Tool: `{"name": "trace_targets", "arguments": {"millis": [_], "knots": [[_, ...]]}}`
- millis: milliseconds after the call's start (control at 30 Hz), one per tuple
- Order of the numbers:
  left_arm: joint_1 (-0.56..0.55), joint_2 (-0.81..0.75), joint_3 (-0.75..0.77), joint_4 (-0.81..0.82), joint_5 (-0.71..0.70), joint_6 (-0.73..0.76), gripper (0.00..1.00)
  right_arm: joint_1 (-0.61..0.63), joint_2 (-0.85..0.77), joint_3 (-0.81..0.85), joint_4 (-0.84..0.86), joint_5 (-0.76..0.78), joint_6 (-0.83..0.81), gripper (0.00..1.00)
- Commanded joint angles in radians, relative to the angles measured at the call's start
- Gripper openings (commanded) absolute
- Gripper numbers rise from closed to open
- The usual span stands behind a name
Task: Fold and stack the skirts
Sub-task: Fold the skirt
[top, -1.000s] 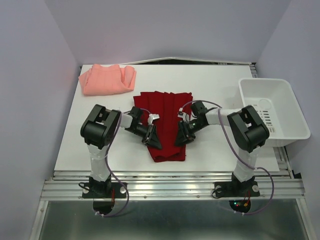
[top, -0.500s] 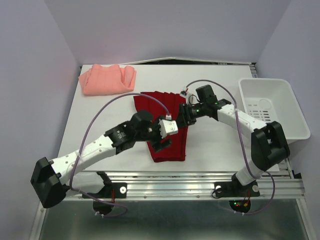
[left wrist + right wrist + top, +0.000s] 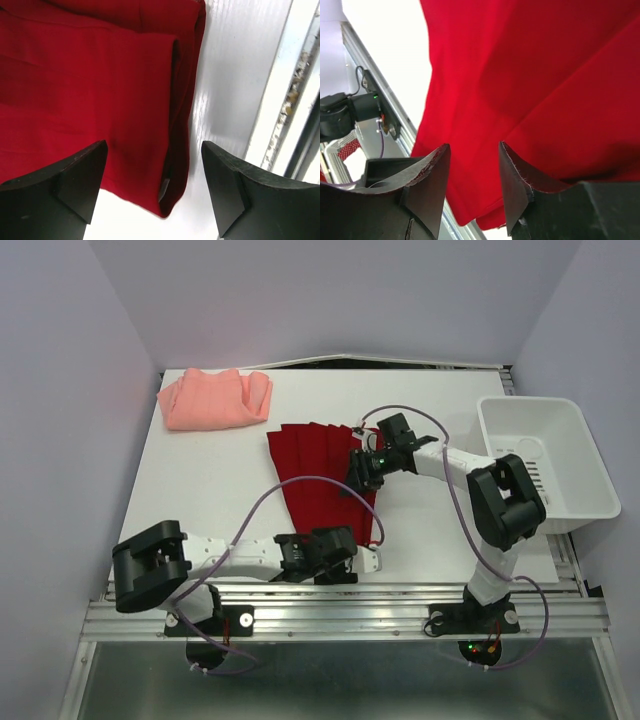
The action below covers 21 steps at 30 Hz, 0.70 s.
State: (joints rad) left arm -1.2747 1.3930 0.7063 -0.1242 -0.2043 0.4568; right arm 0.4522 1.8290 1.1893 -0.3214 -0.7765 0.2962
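The deep red skirt lies in pleats in the middle of the table, and its folded front corner shows in the left wrist view. My left gripper is low by the table's front edge. It stands open with that corner between the fingers, and neither finger touches it. My right gripper hovers over the skirt's right side, its jaws apart above red cloth with nothing pinched. The salmon-pink skirt lies bunched at the back left.
A white plastic bin stands at the table's right edge. The metal front rail runs just in front of my left gripper. A purple cable loops over the red skirt. Bare white table lies left of the skirt.
My left arm has shifted slightly toward the front edge, and its jaws have opened. My right gripper has shifted slightly over the skirt's right side.
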Motion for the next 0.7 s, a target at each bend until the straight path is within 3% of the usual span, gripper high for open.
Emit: {"name": "trace_targets", "arguments": {"millis": [0, 100, 267, 433, 667], "knots": [[-0.02, 0.07, 0.013, 0.095, -0.136, 0.003, 0.84, 0.003, 0.027, 0.033, 0.076, 0.006, 0.008, 0.49], [-0.022, 0.13, 0.025, 0.106, -0.133, 0.008, 0.76, 0.003, 0.055, 0.027, 0.082, 0.008, 0.006, 0.48], [-0.06, 0.15, 0.009, 0.115, -0.135, 0.019, 0.74, 0.003, 0.093, 0.018, 0.082, 0.011, 0.0, 0.47], [-0.074, 0.216, 0.004, 0.115, -0.216, 0.008, 0.49, 0.003, 0.093, 0.02, 0.084, 0.008, -0.011, 0.47], [-0.075, 0.124, 0.087, -0.037, -0.143, -0.001, 0.38, 0.003, 0.069, 0.104, 0.044, 0.052, -0.083, 0.47]]}}
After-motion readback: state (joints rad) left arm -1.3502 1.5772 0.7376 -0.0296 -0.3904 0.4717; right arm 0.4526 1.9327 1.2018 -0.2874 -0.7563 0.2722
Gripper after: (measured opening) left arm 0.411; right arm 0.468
